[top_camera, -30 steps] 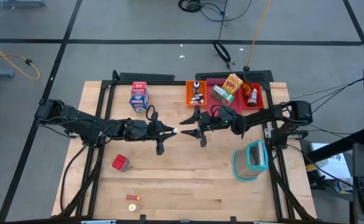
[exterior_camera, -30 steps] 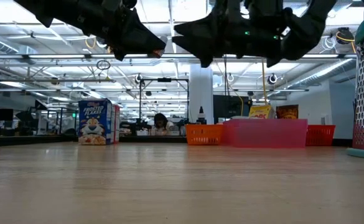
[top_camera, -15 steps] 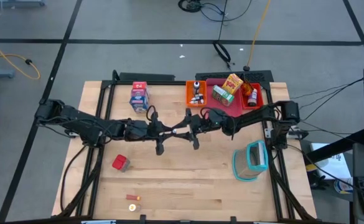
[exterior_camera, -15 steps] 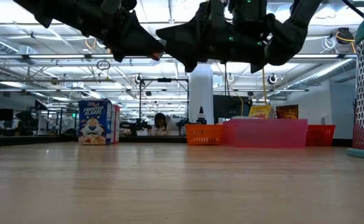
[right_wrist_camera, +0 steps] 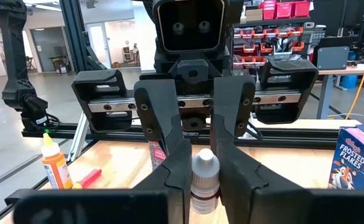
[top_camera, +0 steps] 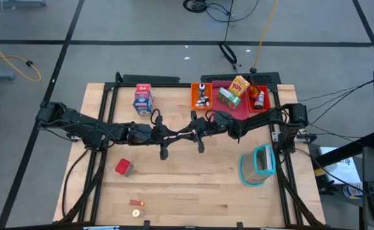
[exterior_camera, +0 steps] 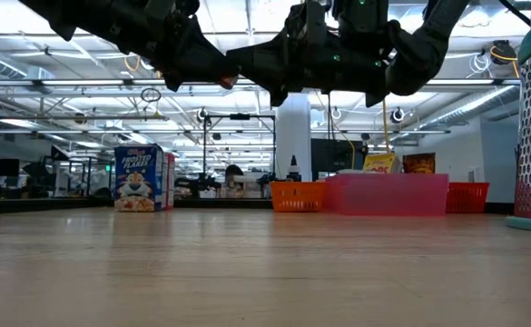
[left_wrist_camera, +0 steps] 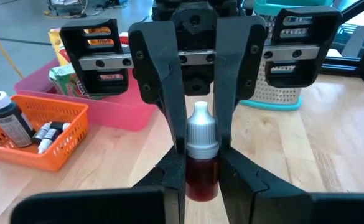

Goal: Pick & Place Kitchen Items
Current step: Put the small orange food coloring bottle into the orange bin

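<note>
Above the middle of the worktop (top_camera: 174,191) the two claws meet tip to tip around one small bottle (left_wrist_camera: 201,155) of red liquid with a grey cap. The left claw (top_camera: 172,135) is closed on the bottle's body; the right claw (top_camera: 184,135) is closed on its cap end. A cereal box (top_camera: 142,99) stands apart, near the worktop's far edge.

A robotics lab or workshop: the wooden desk (top_camera: 193,185) stands on a grey floor (top_camera: 142,57) with loose cables (top_camera: 228,32), and beyond it run ceiling trusses (exterior_camera: 83,86), strip lights, a white pillar (exterior_camera: 293,136) and shelves of red bins (right_wrist_camera: 275,9).
</note>
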